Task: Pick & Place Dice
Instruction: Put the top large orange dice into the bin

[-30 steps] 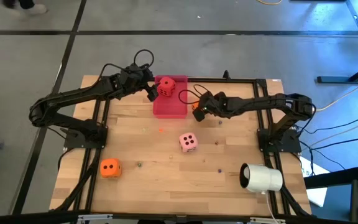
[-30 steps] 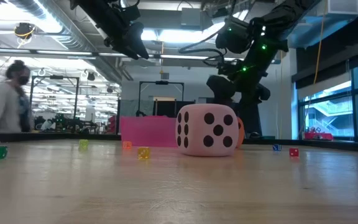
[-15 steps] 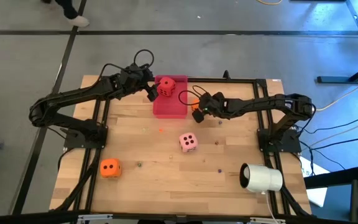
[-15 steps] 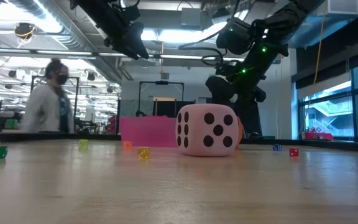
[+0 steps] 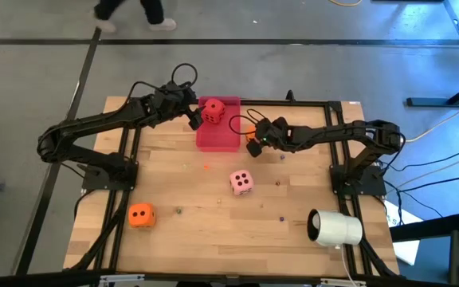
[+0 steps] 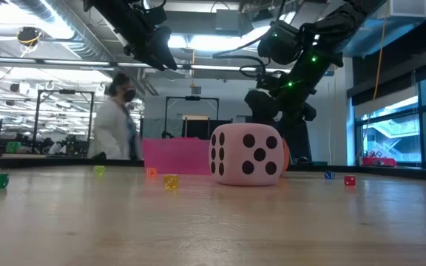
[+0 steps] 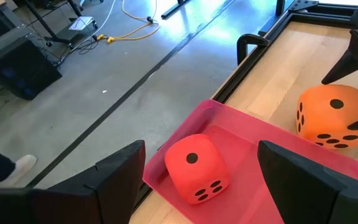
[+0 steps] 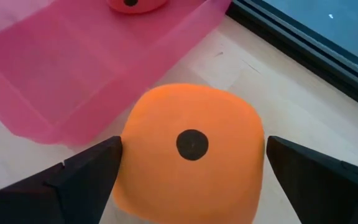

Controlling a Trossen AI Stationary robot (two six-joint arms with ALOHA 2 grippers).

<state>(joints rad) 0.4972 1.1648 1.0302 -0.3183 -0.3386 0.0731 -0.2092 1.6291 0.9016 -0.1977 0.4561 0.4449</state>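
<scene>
A red die (image 7: 197,168) rests in the far end of the flat pink tray (image 5: 217,135). My left gripper (image 5: 195,119) hangs open above and just left of it, touching nothing. An orange die (image 8: 191,149) sits on the wood right of the tray. My right gripper (image 5: 253,137) is open, slanting down over this die with a finger close on either side (image 8: 86,174). A pale pink die (image 5: 241,182) lies mid-table. A second orange die (image 5: 141,214) lies near the front left.
A white cylinder (image 5: 335,228) lies at the front right. Tiny coloured dice (image 6: 170,181) are scattered over the wooden table (image 5: 182,239). A black frame (image 5: 325,104) runs along the far edge. A person (image 6: 117,125) walks in the room behind.
My right gripper has barely moved over the orange die and stays open. The dice and tray have kept their places. The person behind the table has walked toward the right.
</scene>
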